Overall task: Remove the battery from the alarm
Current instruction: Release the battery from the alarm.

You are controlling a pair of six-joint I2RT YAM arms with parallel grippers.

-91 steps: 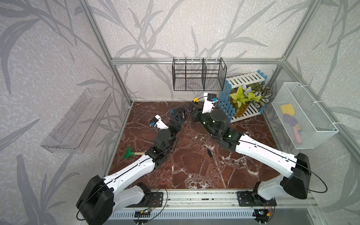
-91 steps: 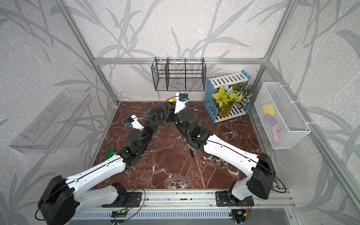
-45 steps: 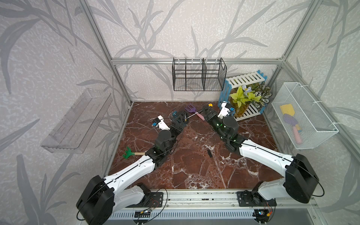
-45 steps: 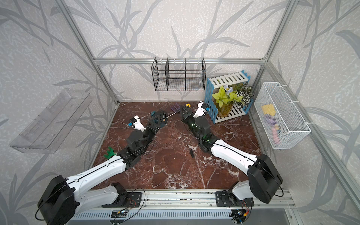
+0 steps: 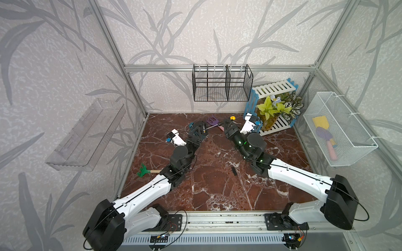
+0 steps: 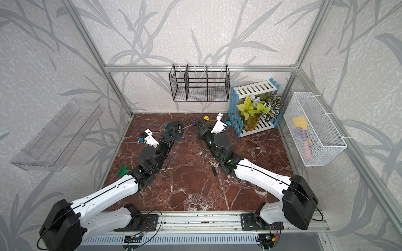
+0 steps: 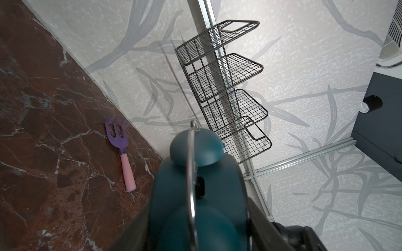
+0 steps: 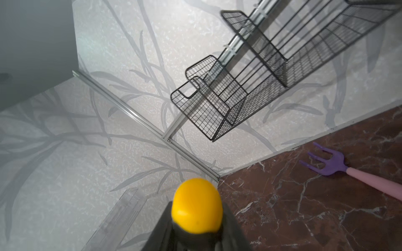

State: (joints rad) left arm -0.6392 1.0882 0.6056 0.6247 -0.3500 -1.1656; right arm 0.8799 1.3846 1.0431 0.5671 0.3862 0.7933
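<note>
The dark-teal alarm [image 5: 196, 133] [image 6: 173, 132] hangs above the marble floor at the back, my left gripper [image 5: 195, 135] [image 6: 170, 135] shut on its sides. Its black back faces up, and the battery [image 5: 203, 128] [image 6: 179, 127] lies in the open compartment. In the left wrist view the alarm [image 7: 195, 195] fills the space between the jaws of the left gripper [image 7: 198, 219]; the battery is hidden there. My right gripper [image 5: 227, 127] [image 6: 201, 127] [image 8: 195, 230] is shut on a black screwdriver with a yellow cap [image 5: 232, 118] [image 8: 196, 206]. Its thin shaft points at the alarm's back; whether it touches the alarm I cannot tell.
A purple fork with a pink handle [image 5: 212, 120] [image 7: 118, 139] [image 8: 330, 165] lies by the back wall between the grippers. A small flat black piece [image 5: 233, 171] lies mid-floor and a green rake [image 5: 143, 170] at the left. A plant crate [image 5: 272, 106] stands back right, to the right of a black wire rack [image 5: 221, 84].
My right arm has swung from over the alarm to the right, carrying the screwdriver. The left gripper keeps hold of the alarm and has barely moved.
</note>
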